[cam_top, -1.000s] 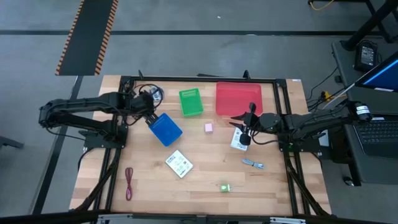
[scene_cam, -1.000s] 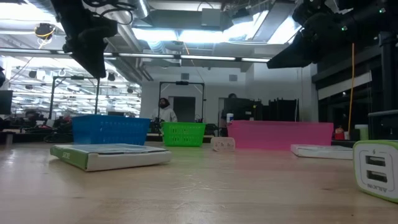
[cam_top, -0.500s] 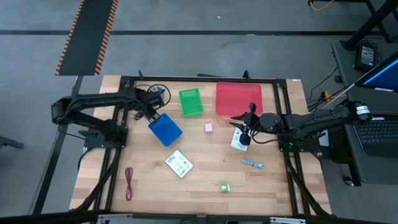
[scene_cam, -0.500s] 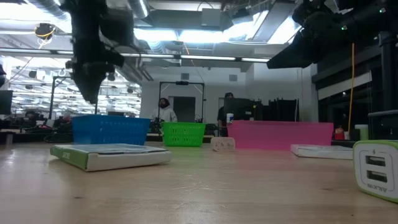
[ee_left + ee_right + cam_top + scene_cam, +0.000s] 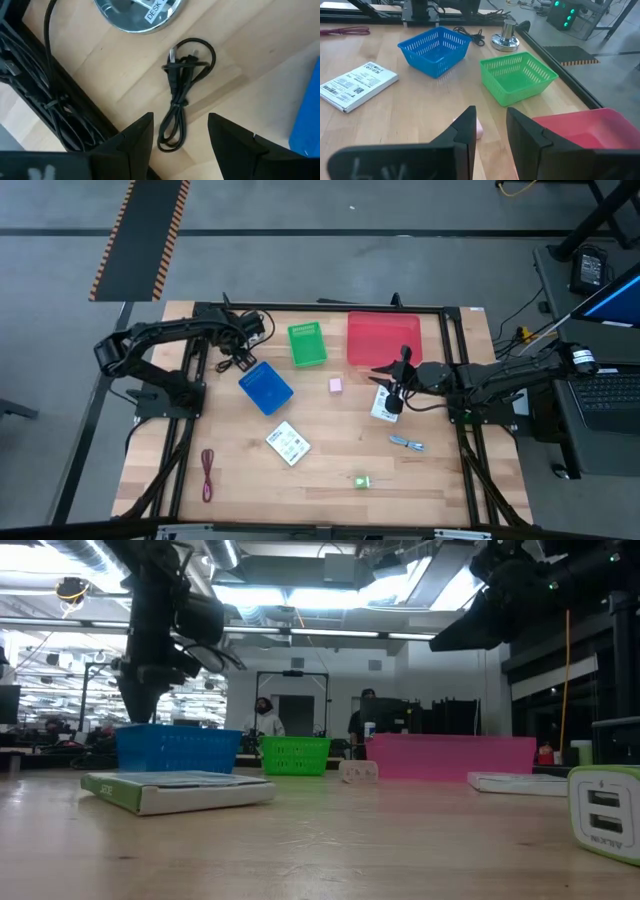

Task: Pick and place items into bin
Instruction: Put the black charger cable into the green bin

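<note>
The black cable (image 5: 181, 87) lies coiled on the wood near the far left, beside the round silver object (image 5: 137, 12). My left gripper (image 5: 180, 137) hangs open above it, pointing steeply down, and the cable's loop end shows between the fingers without touching them. My right gripper (image 5: 490, 132) stands open and nearly level above a white packet (image 5: 383, 408) at mid-right, holding nothing. A second white packet (image 5: 288, 443), a pink cube (image 5: 335, 384), a green block (image 5: 361, 480), a dark red cord (image 5: 207, 473) and a blue-silver piece (image 5: 405, 443) lie flat on the table.
Three bins stand toward the far edge: blue (image 5: 266, 387), green (image 5: 307, 345) and red (image 5: 383, 338). A black frame rail with cable bundles (image 5: 55, 110) runs close beside the black cable. Bare wood lies between the packets and the near edge.
My left gripper has swung from beside the blue bin toward the table's far edge, over the black cable. It has sunk and tipped to point more steeply down. Its fingers have stayed apart.
</note>
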Action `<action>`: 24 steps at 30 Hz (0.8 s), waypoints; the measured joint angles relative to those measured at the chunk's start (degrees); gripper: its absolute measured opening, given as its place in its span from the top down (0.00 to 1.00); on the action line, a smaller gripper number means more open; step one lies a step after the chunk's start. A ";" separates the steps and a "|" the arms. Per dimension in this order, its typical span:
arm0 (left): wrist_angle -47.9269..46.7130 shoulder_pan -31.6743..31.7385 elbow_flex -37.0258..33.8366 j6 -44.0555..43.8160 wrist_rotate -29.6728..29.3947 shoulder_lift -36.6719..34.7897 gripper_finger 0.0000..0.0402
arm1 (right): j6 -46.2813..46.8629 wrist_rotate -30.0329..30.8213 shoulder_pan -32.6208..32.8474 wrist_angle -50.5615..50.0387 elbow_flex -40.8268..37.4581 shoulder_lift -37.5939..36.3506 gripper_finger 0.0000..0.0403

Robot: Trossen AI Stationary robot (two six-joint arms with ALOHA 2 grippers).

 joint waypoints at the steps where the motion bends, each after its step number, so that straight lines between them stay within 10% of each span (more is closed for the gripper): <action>1: 0.61 0.30 -0.20 0.09 0.05 0.12 0.55 | -0.04 0.00 0.00 -0.23 -0.18 0.01 0.78; 24: 10.25 3.53 -9.44 1.59 3.53 0.23 0.55 | -0.35 0.00 0.02 0.64 -1.01 0.14 0.78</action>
